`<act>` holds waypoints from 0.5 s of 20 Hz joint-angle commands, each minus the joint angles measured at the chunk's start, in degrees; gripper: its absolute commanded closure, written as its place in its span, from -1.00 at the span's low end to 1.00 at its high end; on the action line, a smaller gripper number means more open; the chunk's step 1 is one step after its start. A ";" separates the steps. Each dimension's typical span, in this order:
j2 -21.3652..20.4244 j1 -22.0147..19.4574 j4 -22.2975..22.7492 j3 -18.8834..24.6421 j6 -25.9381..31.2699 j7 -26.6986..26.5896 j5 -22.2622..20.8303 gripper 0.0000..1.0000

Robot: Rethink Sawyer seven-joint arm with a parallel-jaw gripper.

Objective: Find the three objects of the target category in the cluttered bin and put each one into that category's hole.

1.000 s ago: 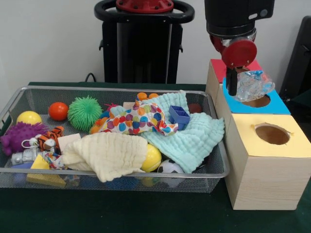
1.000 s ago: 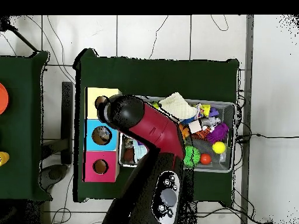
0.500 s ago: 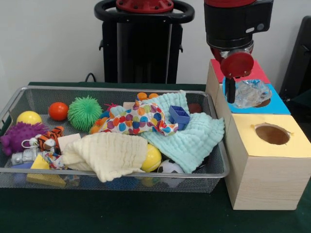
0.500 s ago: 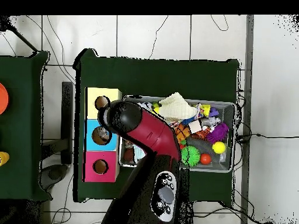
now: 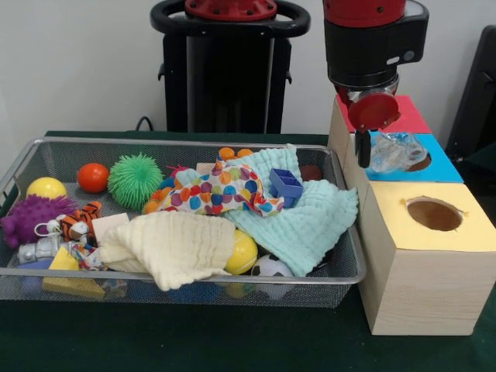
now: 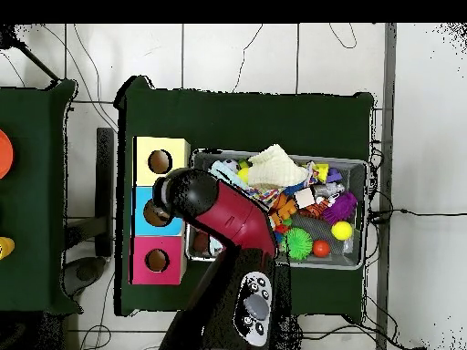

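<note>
A crumpled clear plastic bag (image 5: 394, 151) hangs from my gripper over the hole of the blue-topped box (image 5: 443, 167), the middle of three wooden boxes. My gripper (image 5: 370, 157) holds the bag's left edge, nearly closed, with one dark finger (image 5: 363, 149) showing beside the plastic. In the overhead view the arm's head (image 6: 187, 196) covers the gripper and part of the blue box (image 6: 141, 219). The wire bin (image 5: 178, 142) to the left holds a jumble of toys and cloths.
A pink-topped box (image 5: 409, 116) stands behind the blue one and a yellow-topped box (image 5: 474, 226) in front. The bin holds an orange ball (image 5: 93, 177), a green spiky ball (image 5: 135, 180), a purple spiky toy (image 5: 29, 218), a cream cloth (image 5: 180, 248) and a mint cloth (image 5: 311, 218).
My gripper has come down and shifted slightly left. The plastic bag is still in the fingers, over the blue box's hole.
</note>
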 commanded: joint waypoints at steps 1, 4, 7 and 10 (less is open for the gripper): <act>0.00 0.40 5.78 5.67 -2.40 8.60 2.40 1.00; -0.23 0.73 6.16 5.93 -2.81 8.87 2.84 1.00; -0.74 1.24 6.08 5.45 -1.85 9.64 2.75 1.00; -0.97 1.73 5.65 5.07 -1.11 10.42 2.66 1.00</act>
